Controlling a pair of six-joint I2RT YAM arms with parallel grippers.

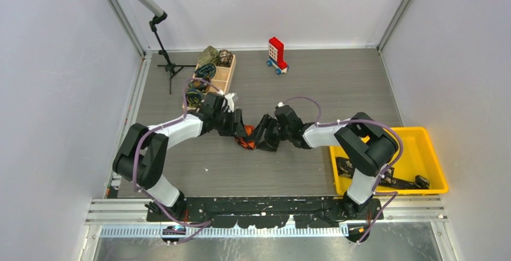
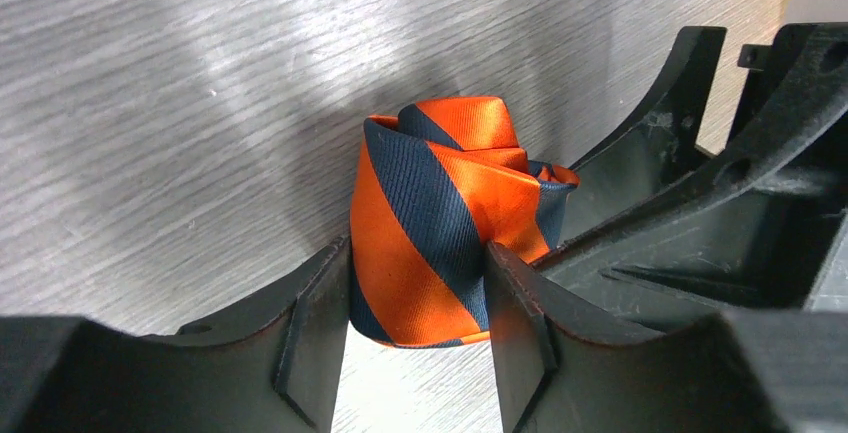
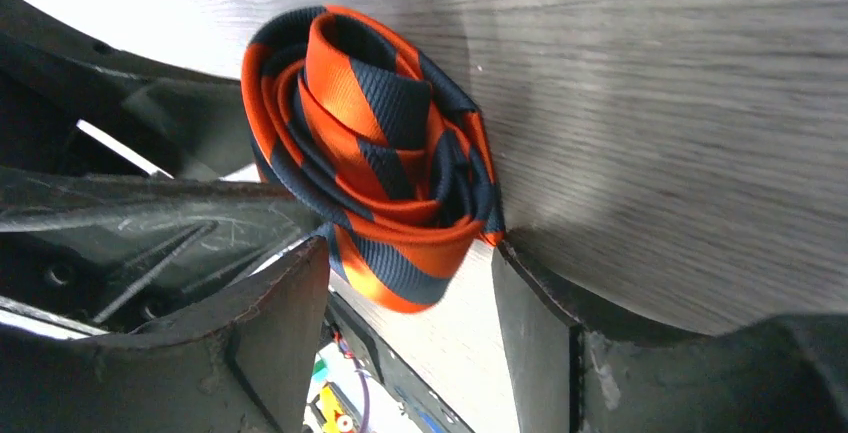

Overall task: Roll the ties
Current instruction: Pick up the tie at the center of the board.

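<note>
A tie (image 2: 440, 193) with orange and dark-blue stripes, wound into a roll, stands on the grey table (image 1: 337, 92). My left gripper (image 2: 418, 258) is shut on it, one finger pressed against each side of the roll. My right gripper (image 3: 410, 253) is open at the roll's (image 3: 370, 123) other side; its right fingertip touches the edge and its left finger stands apart. From above, the two grippers (image 1: 240, 127) (image 1: 260, 137) meet mid-table over the roll (image 1: 244, 143), which they mostly hide.
A wooden tray (image 1: 224, 79) with several rolled ties sits at the back left, beside a microphone stand (image 1: 164, 44). A red-and-white toy block (image 1: 276, 55) on blue wheels stands at the back. A yellow bin (image 1: 422, 137) at the right holds dark ties.
</note>
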